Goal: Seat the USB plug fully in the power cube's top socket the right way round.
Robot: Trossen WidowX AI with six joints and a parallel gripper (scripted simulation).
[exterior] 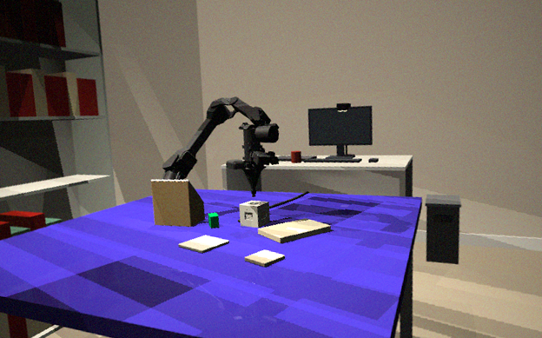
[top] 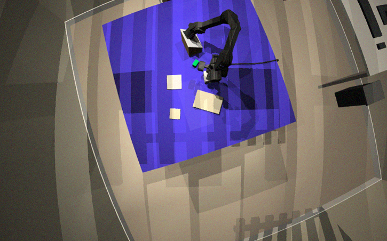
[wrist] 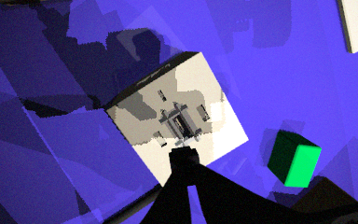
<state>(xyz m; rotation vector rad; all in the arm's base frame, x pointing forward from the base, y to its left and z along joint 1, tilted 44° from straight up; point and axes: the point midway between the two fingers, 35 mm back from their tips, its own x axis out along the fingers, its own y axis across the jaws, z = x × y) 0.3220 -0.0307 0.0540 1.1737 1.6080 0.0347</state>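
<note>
Gripper: the gripper [wrist: 184, 156] hung point-down over the power cube, its dark fingers drawn almost together and pinching the USB plug [wrist: 184, 152] — a small dark block at their tips.
USB plug: in the wrist view it sat at lower centre of the frame, over the near edge of the cube's top face and just below the socket; in the exterior view the fingertips [exterior: 254, 189] showed a gap above the cube, so the plug was lifted out, not seated.
Socket: the socket [wrist: 179, 122] lay uncovered at the middle of the cube's pale top, a dark slot in a grey cross-shaped surround.
Power cube: the power cube [exterior: 254, 213] stood on the blue table [exterior: 314, 283], near the centre of the exterior frame, with a black cable [exterior: 288, 198] running away from it toward the upper right.
Green block: a small green block [exterior: 212, 219] sat just left of the cube, apart from it.
Tan box: a tilted tan box [exterior: 175, 202] stood further left, near the arm's base.
Flat pieces: a long pale board [exterior: 293, 229] lay right of the cube; two smaller pale tiles [exterior: 204, 242] [exterior: 264, 257] lay below it in the frame — well apart from the gripper.
</note>
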